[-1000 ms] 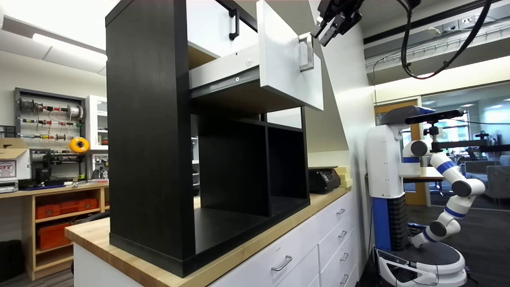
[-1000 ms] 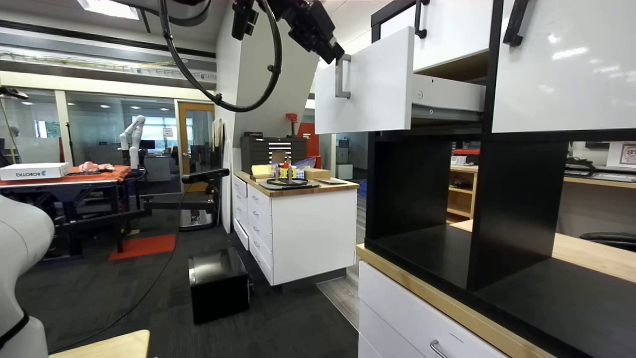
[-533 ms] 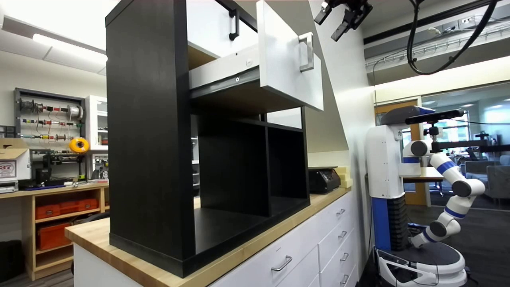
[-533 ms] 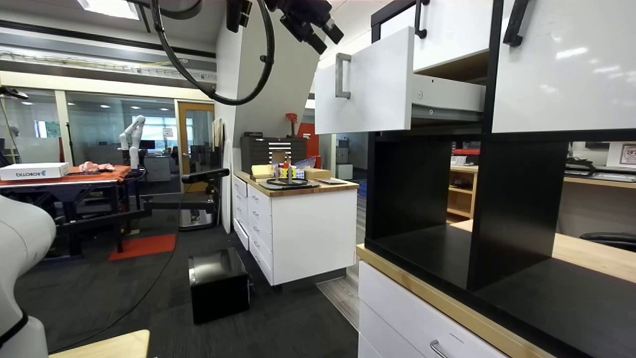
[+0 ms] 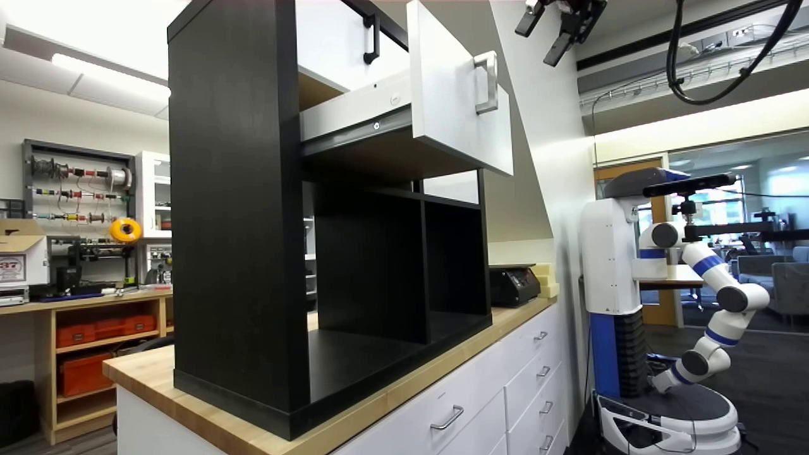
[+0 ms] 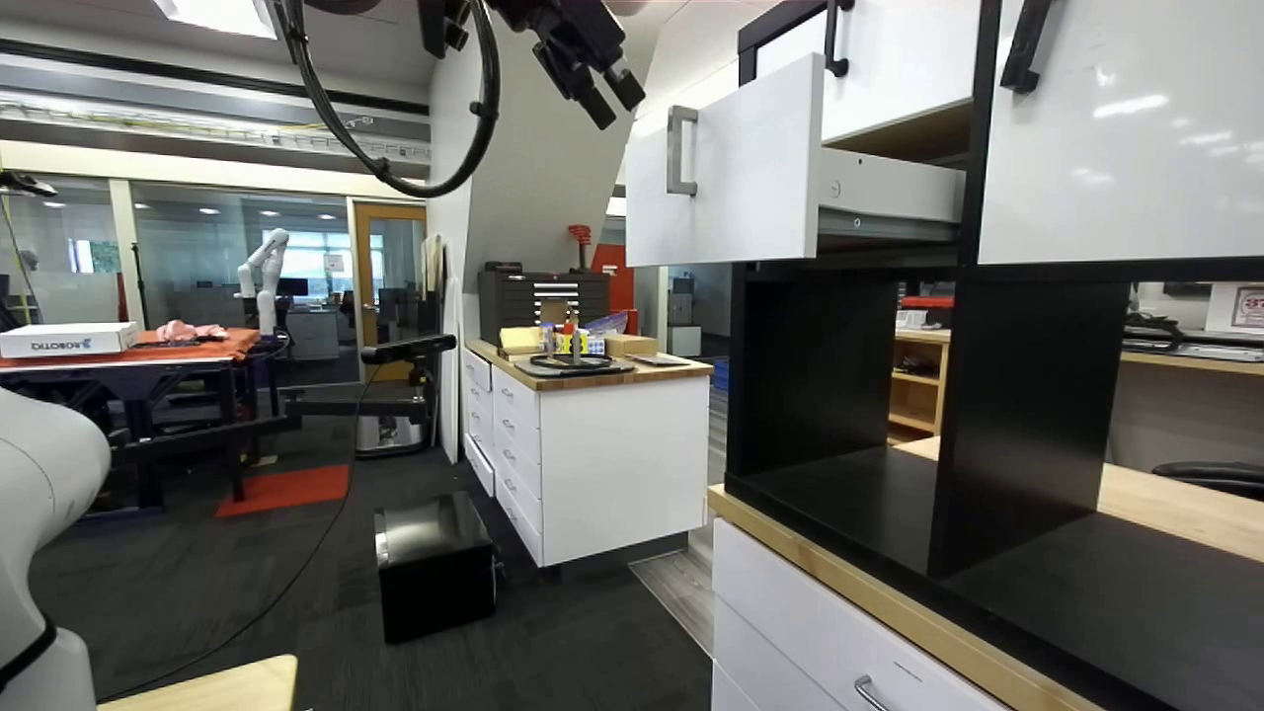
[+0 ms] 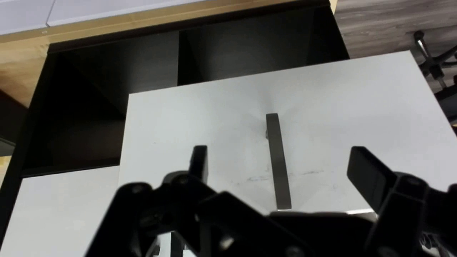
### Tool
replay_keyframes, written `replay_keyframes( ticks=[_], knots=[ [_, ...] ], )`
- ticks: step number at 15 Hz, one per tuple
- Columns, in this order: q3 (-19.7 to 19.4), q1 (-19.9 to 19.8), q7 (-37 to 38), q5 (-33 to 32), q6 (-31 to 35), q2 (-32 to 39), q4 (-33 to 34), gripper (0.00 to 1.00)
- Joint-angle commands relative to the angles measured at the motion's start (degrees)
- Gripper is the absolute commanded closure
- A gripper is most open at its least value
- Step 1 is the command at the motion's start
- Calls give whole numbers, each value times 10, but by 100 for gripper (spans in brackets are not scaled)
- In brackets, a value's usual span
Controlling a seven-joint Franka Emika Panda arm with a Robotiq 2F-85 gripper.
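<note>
My gripper (image 7: pixel 278 151) stands open in the wrist view, its black fingers (image 7: pixel 369 175) wide apart with nothing between them. Beyond that gap I see the grey bar handle (image 7: pixel 278 160) on a white drawer front (image 7: pixel 214 117). The drawer is pulled partway out of a black shelf unit (image 5: pixel 234 189). In both exterior views the gripper (image 5: pixel 538 44) hangs in the air, apart from the handle (image 5: pixel 490 82) and out in front of it. The gripper (image 6: pixel 619 109) is higher than most of the handle (image 6: pixel 674 153) there. The upper arm is cut off by the frame's top.
A black cable (image 6: pixel 474 148) loops below the arm. The shelf unit stands on a wooden counter (image 5: pixel 385 398) over white drawers. A white door with a black handle (image 5: pixel 373 38) is above the drawer. A mobile robot (image 5: pixel 610 253) stands behind, and a black box (image 6: pixel 434 568) lies on the floor.
The jaws have spread apart. My gripper has drawn back from the handle, away from the drawer front, and the cable has shifted with it. The drawer has stayed put.
</note>
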Motion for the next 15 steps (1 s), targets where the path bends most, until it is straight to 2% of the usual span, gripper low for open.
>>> replay_keyframes(
  ticks=[1, 5, 6, 15],
  knots=[
    [5, -2, -11, 2, -89, 17, 53, 0],
    [7, -2, -10, 0, -149, 30, 84, 0],
    [7, -2, -4, 1, -116, 14, 55, 0],
    [7, -1, -4, 0, -130, 25, 69, 0]
  ],
)
